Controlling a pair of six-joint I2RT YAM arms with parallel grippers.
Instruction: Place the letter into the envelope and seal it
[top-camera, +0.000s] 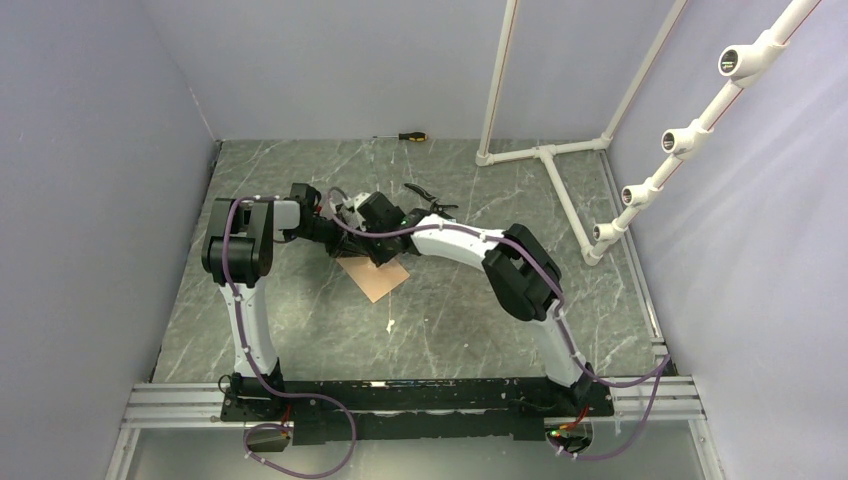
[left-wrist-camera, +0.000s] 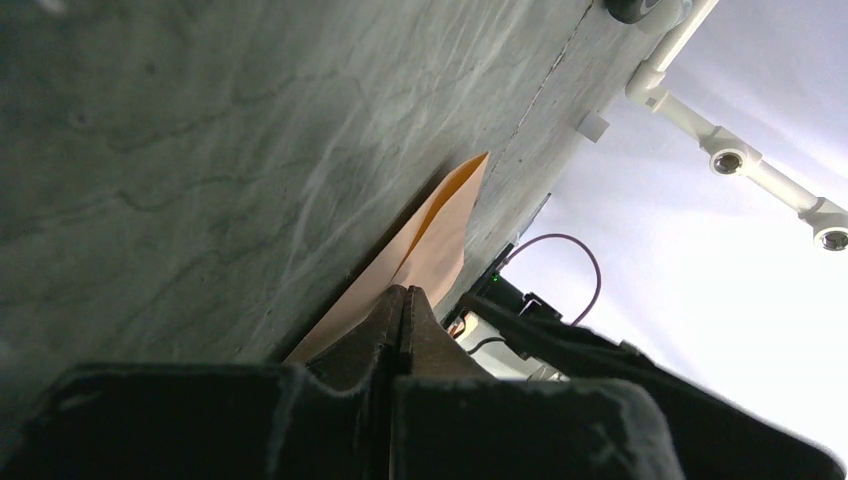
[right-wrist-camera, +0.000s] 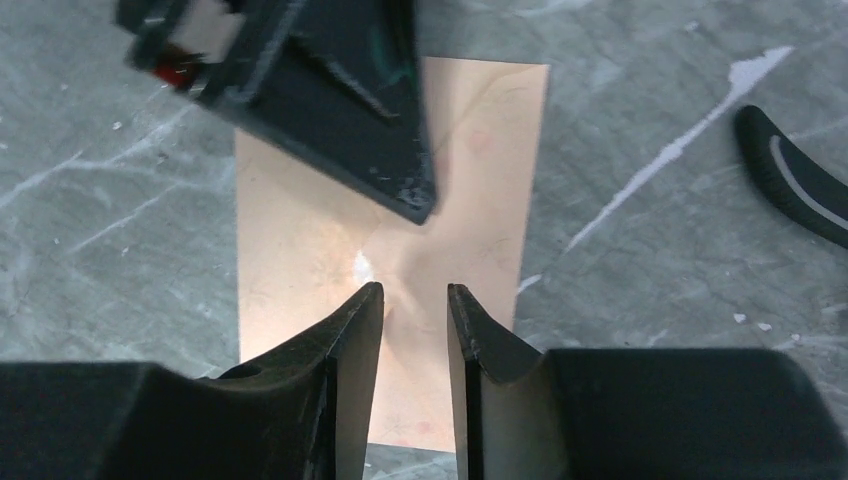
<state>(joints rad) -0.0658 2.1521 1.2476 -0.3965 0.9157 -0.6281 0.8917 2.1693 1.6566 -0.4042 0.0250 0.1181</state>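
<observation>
Envelope (right-wrist-camera: 300, 230), we count one, lies mid-table (top-camera: 480, 320). In the right wrist view its long axis runs 12 to 6 o'clock; from above, one corner points to 6. Left gripper (left-wrist-camera: 403, 292) is fully closed, tips on its middle; pinching, we cannot tell. Right gripper (right-wrist-camera: 415, 295) is partly parted, straddling a pucker and gripping nothing.

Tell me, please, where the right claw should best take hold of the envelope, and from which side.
The envelope lies flat on the table, so its edges give little to pinch. Its middle wrinkle, by the shut left claw's tip, stands up: probably grip that, from straight above, where the open right claw hangs astride it.
</observation>
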